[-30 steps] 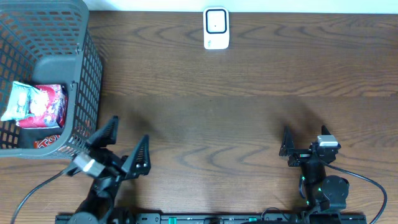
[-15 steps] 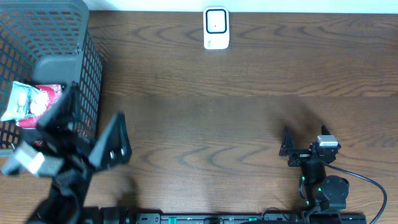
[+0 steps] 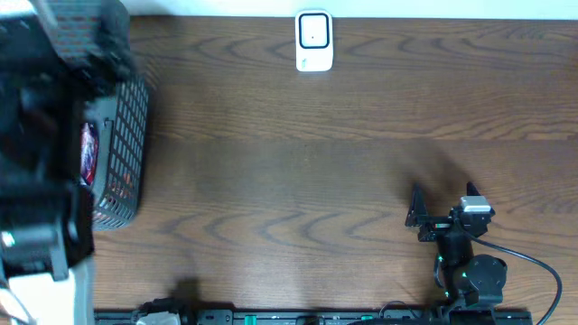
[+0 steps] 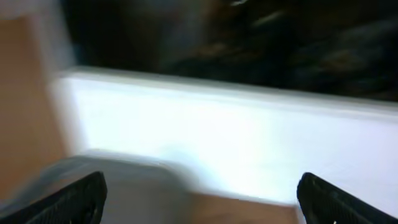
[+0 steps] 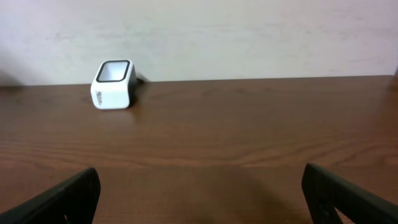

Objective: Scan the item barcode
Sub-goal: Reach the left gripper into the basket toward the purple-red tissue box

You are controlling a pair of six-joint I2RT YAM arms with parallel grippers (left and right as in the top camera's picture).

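Table [image 3: 298, 153]: one, dark brown wood grain, filling the overhead view.
Barcode scanner [image 3: 313, 41]: one small white unit with a dark window, at the top centre of the overhead frame. In the right wrist view it sits at the upper left, near a pale wall.
Basket [image 3: 122, 153]: one, dark grey mesh, at the left edge of the overhead frame. Only its right wall, lower right corner and part of its far wall show; the rest lies under the left arm.
Red packet [image 3: 88, 149]: one narrow sliver shows inside the basket, just behind the mesh wall at the left of the overhead frame. The rest is hidden and no barcode can be made out. It is well apart from the barcode scanner.
Left arm [image 3: 36, 162]: one, a large blurred dark mass down the left edge of the overhead frame, over the basket.
Left gripper [image 4: 205, 198]: two black fingertips in the lower corners of the left wrist view, spread wide with nothing between them. Beyond them are a blurred white band, a dark area above it and a tan strip at the left, all too smeared to name.
Right arm [image 3: 470, 271]: one, at the lower right of the overhead frame.
Right gripper [image 3: 442, 200]: two fingers spread wide and empty, pointing toward the top of the overhead frame. Only bare table shows between them in the right wrist view.
Cable [image 3: 533, 262]: one, black, curving from the right arm toward the lower right corner.
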